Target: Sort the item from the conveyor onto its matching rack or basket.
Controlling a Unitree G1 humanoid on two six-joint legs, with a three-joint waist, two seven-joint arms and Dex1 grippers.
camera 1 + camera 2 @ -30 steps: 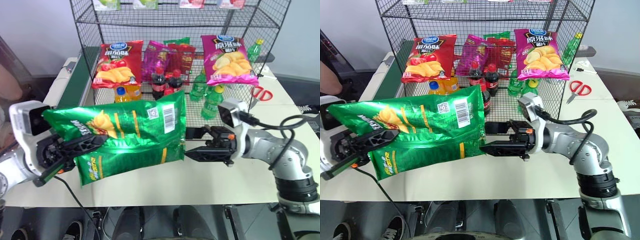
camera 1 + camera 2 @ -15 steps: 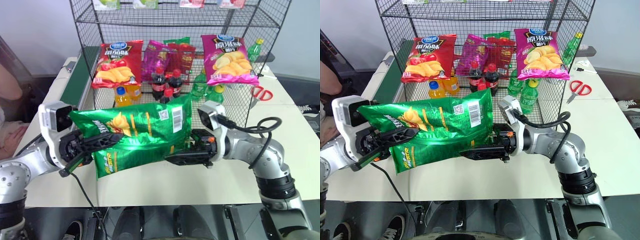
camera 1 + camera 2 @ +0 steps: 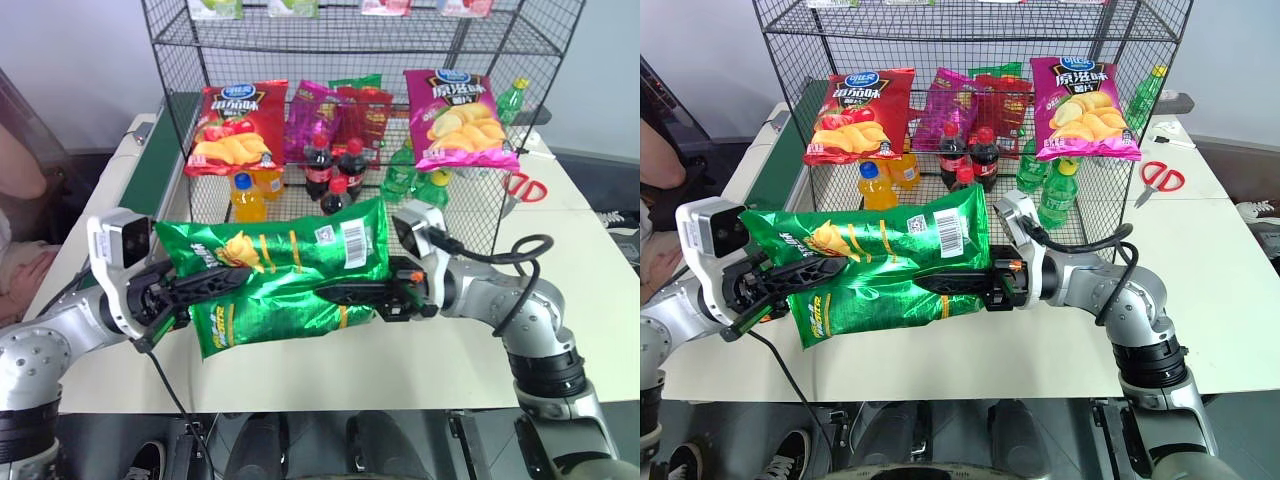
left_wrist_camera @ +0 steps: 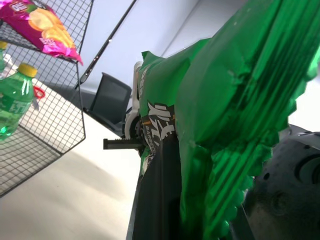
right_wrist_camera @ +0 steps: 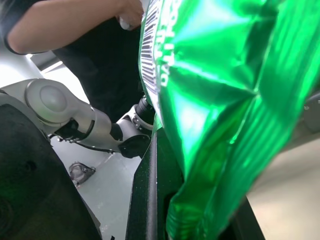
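The item, a glossy green crisp bag (image 3: 290, 255), hangs lengthwise above the table's front edge, between my two arms. My left gripper (image 3: 228, 279) is shut on its left part, one black finger lying across the printed face. From the other side, my right gripper (image 3: 325, 293) is shut on the lower right edge below the barcode. In the left wrist view the bag (image 4: 240, 100) bulges close between the fingers, and the right wrist view shows its barcode. The conveyor (image 3: 150, 165) runs along the far left. Behind the bag stands the rack (image 3: 170, 60).
On the rack's lower tier are a red bag (image 3: 233, 125), a magenta bag (image 3: 455, 115), cola bottles (image 3: 335, 165), green bottles (image 3: 415, 175) and an orange bottle (image 3: 248, 195). Red scissors (image 3: 520, 185) lie on the white table (image 3: 580, 240). A person's arm (image 3: 20, 170) is at the left.
My right gripper slid left under the bag's right end and shut on it. My left gripper brought the bag lower and towards the middle.
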